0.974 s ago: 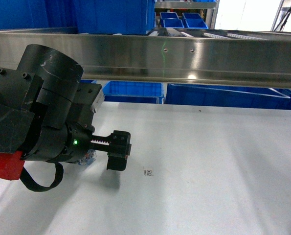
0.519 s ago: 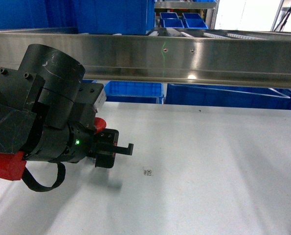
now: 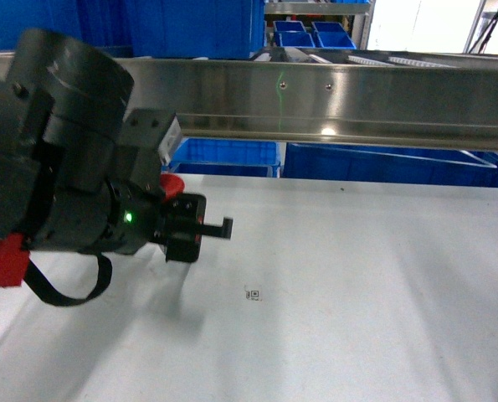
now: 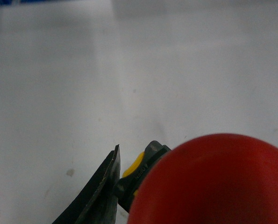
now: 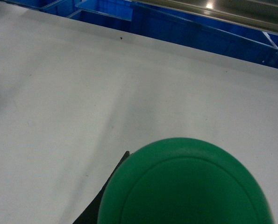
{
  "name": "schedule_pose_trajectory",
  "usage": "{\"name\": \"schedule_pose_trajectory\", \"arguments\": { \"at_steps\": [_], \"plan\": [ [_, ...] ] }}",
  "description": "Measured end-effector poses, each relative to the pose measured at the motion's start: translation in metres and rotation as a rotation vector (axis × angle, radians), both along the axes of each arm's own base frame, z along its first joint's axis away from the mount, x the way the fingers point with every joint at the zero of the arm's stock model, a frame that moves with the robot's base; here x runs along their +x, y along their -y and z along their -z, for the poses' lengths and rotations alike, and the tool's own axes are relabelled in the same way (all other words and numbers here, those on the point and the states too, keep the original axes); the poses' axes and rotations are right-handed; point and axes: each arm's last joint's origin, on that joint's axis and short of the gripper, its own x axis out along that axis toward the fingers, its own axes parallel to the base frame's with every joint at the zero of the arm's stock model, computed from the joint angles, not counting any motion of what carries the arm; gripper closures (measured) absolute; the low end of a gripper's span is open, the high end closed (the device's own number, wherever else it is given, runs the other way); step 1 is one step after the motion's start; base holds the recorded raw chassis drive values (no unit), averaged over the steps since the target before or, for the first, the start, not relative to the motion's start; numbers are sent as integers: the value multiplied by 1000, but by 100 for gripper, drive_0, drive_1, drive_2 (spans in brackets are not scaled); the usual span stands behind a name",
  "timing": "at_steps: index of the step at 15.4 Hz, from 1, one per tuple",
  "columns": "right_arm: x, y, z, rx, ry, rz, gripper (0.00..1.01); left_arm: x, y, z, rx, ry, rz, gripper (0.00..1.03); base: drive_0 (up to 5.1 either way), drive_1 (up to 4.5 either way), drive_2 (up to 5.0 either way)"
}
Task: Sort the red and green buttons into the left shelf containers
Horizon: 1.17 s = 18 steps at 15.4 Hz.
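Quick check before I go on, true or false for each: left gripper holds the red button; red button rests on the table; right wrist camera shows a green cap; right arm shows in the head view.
1. The left gripper holds the red button. True.
2. The red button rests on the table. False: it sits in the gripper, above the surface.
3. The right wrist view shows the green button up close. True.
4. The right arm shows in the head view. False: only the left arm appears there.
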Motion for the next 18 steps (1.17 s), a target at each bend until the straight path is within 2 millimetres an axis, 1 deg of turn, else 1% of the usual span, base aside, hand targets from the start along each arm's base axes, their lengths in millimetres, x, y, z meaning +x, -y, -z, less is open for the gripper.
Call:
{"name": "schedule_pose_trajectory", "arguments": {
  "at_steps": [2,3,5,6,7,8,10,11,12,14,15,17,18],
  "plan": [
    [0,0,0,0,0,0,75,-5,-4,-37,-55,84,12,59,0,0,0],
    [0,0,0,0,0,0,75,-10,-7,-51,-80,101,4,59,0,0,0],
    [0,0,0,0,0,0,75,-29,-11,-79,-113,142,-27,59,0,0,0],
    [0,0,0,0,-1,0,75,-38,-8,-90,-126,164,-28,59,0,0,0],
    [0,0,0,0,0,0,75,-53,-5,-101,-141,177,-24,59,0,0,0],
    [0,0,0,0,0,0,75,-66,-3,-104,-142,180,-25,59,0,0,0],
    [0,0,0,0,0,0,75,-95,4,-103,-114,161,-20,59,0,0,0],
    [0,0,0,0,0,0,75,-106,6,-102,-101,164,-17,59,0,0,0],
    [0,0,0,0,0,0,75,-112,8,-105,-101,178,-17,59,0,0,0],
    [0,0,0,0,0,0,75,-109,8,-108,-107,227,-43,59,0,0,0],
    [0,0,0,0,0,0,75,-103,0,-108,-111,273,-98,59,0,0,0],
    [0,0,0,0,0,1,75,-95,-19,-103,-83,248,-181,59,0,0,0],
    [0,0,0,0,0,1,75,-95,-21,-103,-75,246,-198,59,0,0,0]
  ]
}}
